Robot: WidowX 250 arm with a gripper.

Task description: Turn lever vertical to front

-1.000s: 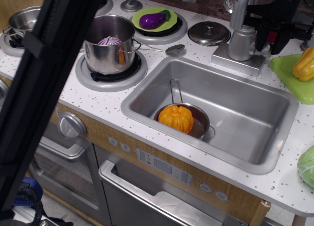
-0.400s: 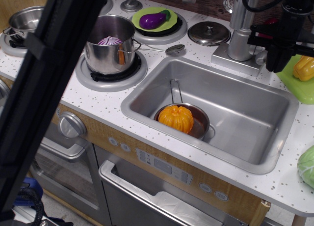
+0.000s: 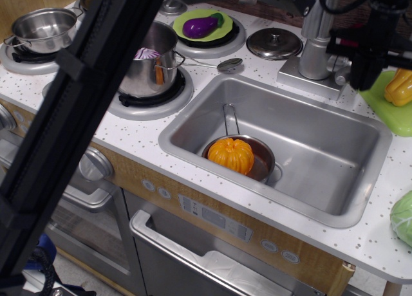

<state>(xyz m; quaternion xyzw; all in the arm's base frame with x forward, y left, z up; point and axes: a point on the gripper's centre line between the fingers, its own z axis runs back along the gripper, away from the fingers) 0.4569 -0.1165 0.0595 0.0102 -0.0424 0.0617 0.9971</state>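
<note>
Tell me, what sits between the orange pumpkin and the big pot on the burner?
In the only view, the small pan's handle, bare sink wall and speckled counter lie between the pumpkin and the pot.

At the back right of the bench (image 3: 148, 138), the black hand (image 3: 364, 64) hangs just right of the faucet (image 3: 317, 45), its tips near the sink's (image 3: 322, 148) rear rim; whether it is open cannot be told, and the lever is hidden. In the sink, an orange pumpkin (image 3: 230, 154) sits in a small pan (image 3: 261, 162). A pot (image 3: 151, 61) stands on the left burner, an eggplant (image 3: 201, 26) on a green plate (image 3: 222, 18) towards the back edge.
</note>
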